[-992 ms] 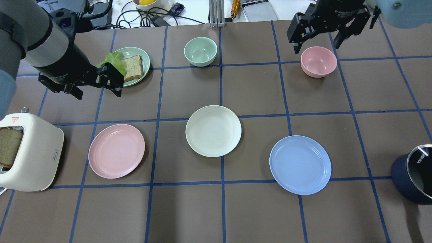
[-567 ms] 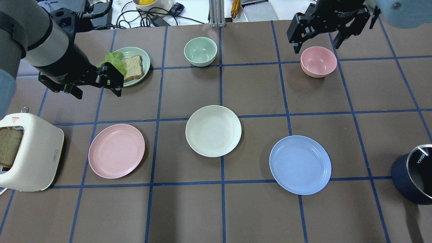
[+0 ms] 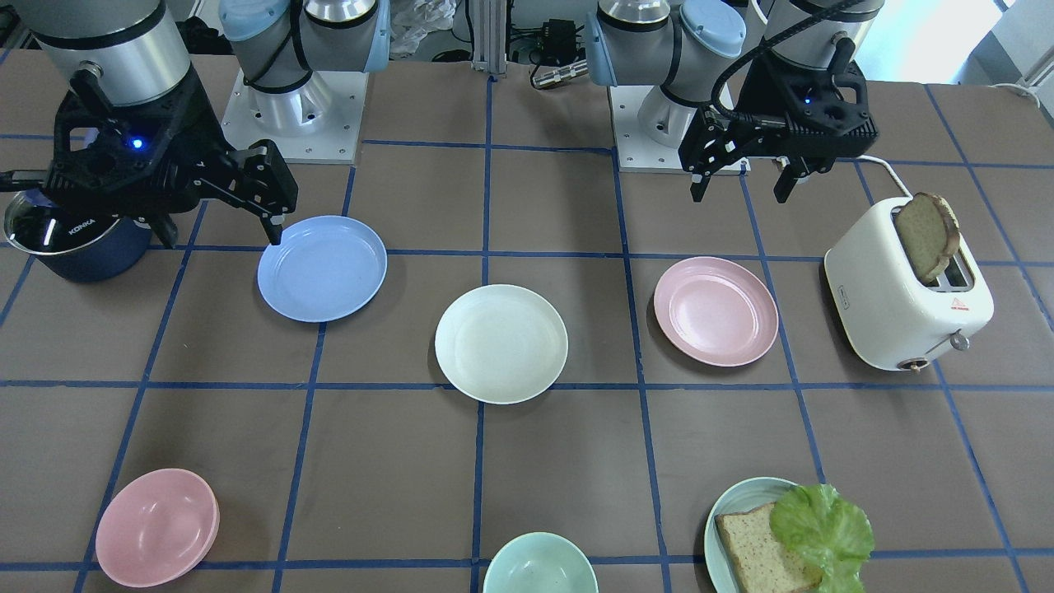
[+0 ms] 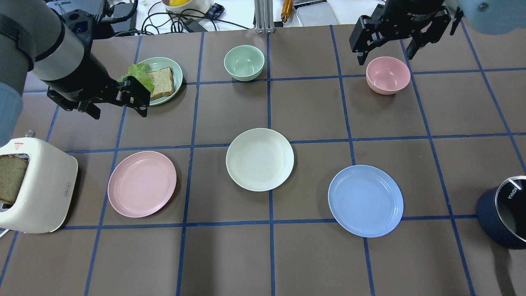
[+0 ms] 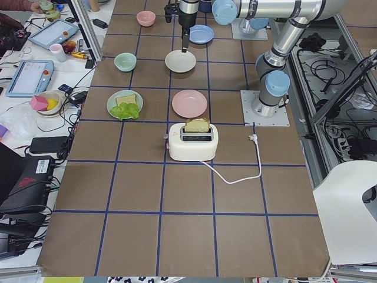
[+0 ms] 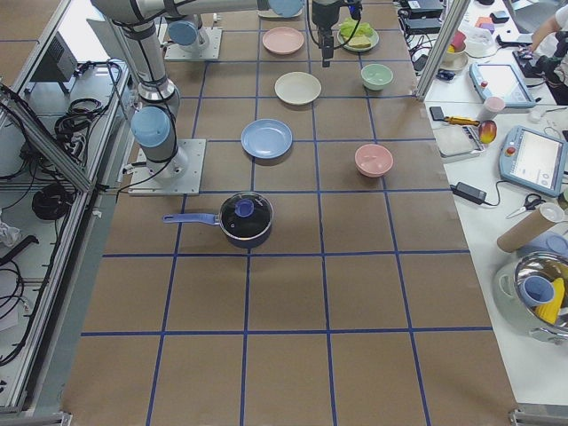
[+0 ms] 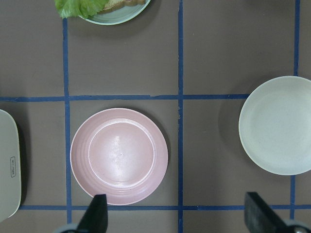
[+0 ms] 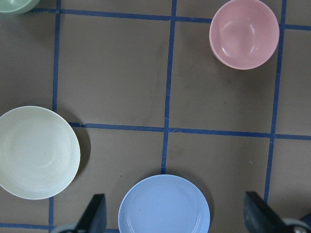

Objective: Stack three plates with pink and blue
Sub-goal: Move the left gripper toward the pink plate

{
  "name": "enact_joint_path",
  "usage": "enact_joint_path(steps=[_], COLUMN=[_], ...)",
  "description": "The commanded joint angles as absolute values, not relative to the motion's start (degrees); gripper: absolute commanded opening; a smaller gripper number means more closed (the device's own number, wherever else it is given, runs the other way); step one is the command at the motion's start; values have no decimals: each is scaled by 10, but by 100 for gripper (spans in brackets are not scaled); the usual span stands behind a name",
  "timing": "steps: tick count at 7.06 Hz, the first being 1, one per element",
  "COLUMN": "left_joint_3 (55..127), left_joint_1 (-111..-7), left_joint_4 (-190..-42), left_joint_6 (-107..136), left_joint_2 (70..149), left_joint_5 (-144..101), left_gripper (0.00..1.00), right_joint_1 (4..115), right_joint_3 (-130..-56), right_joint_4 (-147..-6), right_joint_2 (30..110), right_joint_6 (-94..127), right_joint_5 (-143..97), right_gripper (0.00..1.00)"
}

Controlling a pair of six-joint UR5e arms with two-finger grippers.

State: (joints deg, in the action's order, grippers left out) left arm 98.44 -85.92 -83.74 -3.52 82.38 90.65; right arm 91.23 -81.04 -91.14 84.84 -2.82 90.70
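Three bare plates (image 4: 141, 183) (image 4: 259, 159) (image 4: 365, 200), two bowls (image 4: 244, 62) (image 4: 388, 75)

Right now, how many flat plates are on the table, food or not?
4: pink plate beside the toaster, cream-white plate mid-table, blue plate toward the pot, green plate holding bread and lettuce. None appear hidden.

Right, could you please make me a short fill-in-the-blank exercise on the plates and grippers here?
1. The cream plate lies ____ the pink plate and the blue plate.
2. Both the left gripper and the right gripper are ____ and hold nothing.
3. A slice of bread stands in the ____ beside the pink plate.
4. Of the three plates, ____ lies on another.
Missing words: between; open; toaster; none.
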Motion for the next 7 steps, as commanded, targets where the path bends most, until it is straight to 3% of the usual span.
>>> enact_joint_path(steps=[1, 4, 7], left_joint_3=[997, 1036, 1159], left_joint_1=[-844, -836, -842], left_joint_4=[-837, -786, -638], left_joint_6=[-40, -34, 2], left_joint_2=[831, 840, 844], left_joint_5=[935, 939, 877], left_gripper=[100, 100, 93], right_joint_1=[912, 912, 912], right_joint_3=[-810, -809, -809], right_joint_4=[-911, -912, -912], right_joint_2=[848, 846, 847], right_joint_6=[-28, -29, -28], right_joint_5=[907, 907, 906], right_gripper=[100, 100, 100])
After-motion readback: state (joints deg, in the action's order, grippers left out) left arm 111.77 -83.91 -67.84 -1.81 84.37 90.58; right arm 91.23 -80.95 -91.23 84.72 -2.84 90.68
